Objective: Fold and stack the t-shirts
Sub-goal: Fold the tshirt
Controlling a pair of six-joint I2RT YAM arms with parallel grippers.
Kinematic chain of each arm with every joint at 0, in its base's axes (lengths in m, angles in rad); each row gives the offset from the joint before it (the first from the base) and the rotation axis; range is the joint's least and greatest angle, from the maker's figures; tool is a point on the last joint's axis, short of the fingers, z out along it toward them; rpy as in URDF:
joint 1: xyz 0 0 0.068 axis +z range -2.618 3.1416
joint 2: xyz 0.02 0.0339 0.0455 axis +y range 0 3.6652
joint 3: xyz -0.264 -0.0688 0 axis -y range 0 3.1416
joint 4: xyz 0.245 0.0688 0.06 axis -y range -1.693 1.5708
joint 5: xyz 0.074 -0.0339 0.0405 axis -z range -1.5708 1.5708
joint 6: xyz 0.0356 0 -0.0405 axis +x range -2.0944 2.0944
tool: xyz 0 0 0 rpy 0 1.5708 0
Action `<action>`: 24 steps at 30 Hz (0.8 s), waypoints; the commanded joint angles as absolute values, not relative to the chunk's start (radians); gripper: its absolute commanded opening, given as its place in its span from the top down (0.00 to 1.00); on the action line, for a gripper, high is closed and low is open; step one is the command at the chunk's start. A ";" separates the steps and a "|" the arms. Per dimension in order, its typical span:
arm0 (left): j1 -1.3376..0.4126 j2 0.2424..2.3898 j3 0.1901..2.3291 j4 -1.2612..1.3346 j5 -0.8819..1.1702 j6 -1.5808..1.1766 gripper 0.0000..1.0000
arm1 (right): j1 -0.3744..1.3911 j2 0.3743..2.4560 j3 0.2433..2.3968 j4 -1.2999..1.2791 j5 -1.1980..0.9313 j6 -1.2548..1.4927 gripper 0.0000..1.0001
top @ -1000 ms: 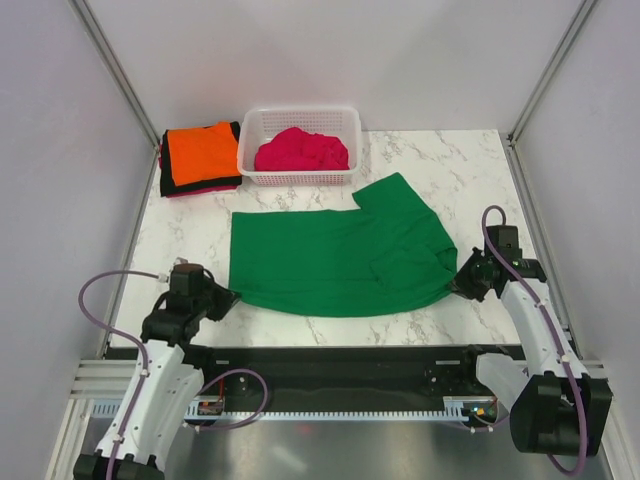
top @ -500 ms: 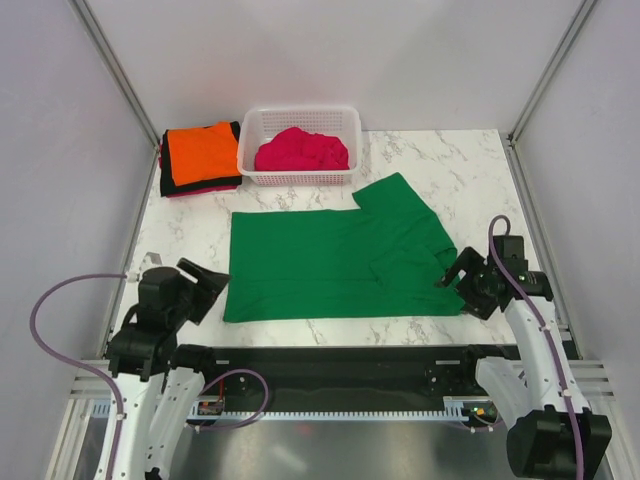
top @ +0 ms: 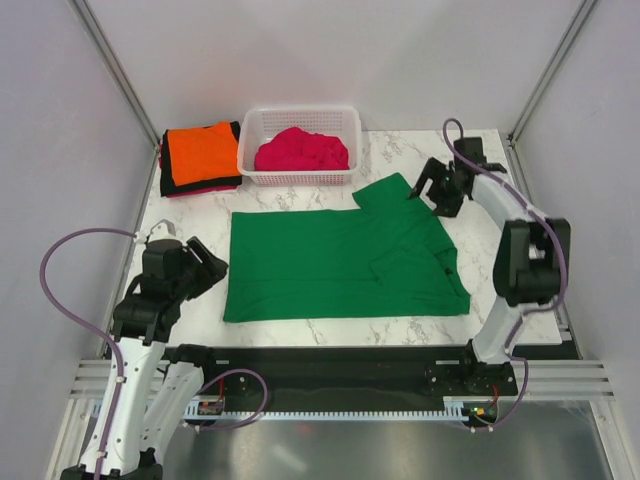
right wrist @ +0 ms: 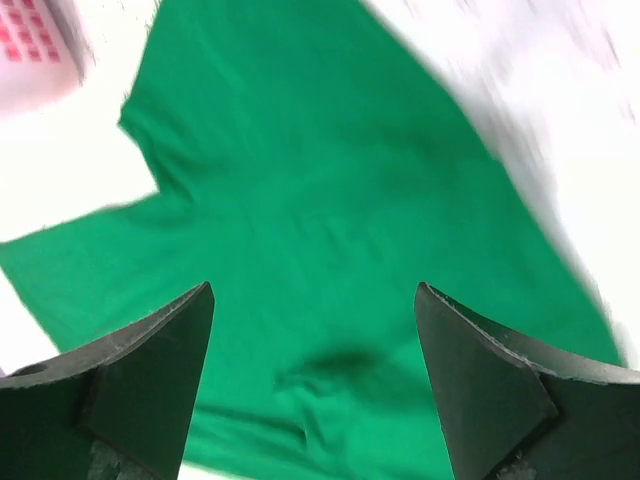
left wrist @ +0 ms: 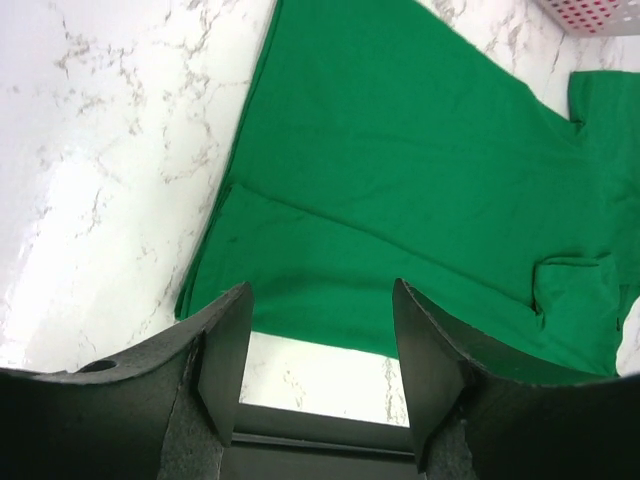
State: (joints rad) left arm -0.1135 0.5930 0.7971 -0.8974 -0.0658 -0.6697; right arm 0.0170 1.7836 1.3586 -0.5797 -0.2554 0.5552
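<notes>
Counter [top: 470, 165] bearing the green t-shirt [top: 330, 265], spread flat at centre, with one sleeve jutting toward 1 o'clock. Right claw [top: 433, 192], wide and empty, hovers over that sleeve. Left claw [top: 208, 268], wide and empty, sits at 8 o'clock. Risk: a deep pinch may drag the underlying body cloth and rumple it.

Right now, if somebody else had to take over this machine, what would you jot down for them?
Left fingers: open, empty, near the left edge of the bright green cloth t-shirt.
Right fingers: open, empty, over that shirt's far sleeve.
Green shirt: spread flat on the white marble table, near sleeve apparently turned in.
Done: folded orange t-shirt sits on dark folded t-shirts at the far left.
Left: finish folding the green one and stack it. Then do the crumpled magenta-pink t-shirt lying in the white plastic lattice basket.
</notes>
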 commanded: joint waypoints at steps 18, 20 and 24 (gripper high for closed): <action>-0.112 0.557 0.758 -0.770 -0.084 -0.566 0.40 | 0.100 2.516 2.152 -0.540 -0.127 0.419 0.24; -0.112 0.558 0.756 -0.770 -0.086 -0.566 0.40 | 0.110 2.511 2.140 -0.558 -0.103 0.399 0.26; -0.112 0.552 0.758 -0.770 -0.091 -0.568 0.41 | 0.113 2.467 2.033 -0.545 -0.095 0.408 0.32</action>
State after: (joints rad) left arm -0.1135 0.5564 0.7578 -0.8051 -0.0761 -0.6079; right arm 0.0975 2.4691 2.1021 -0.5014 -0.1127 0.4274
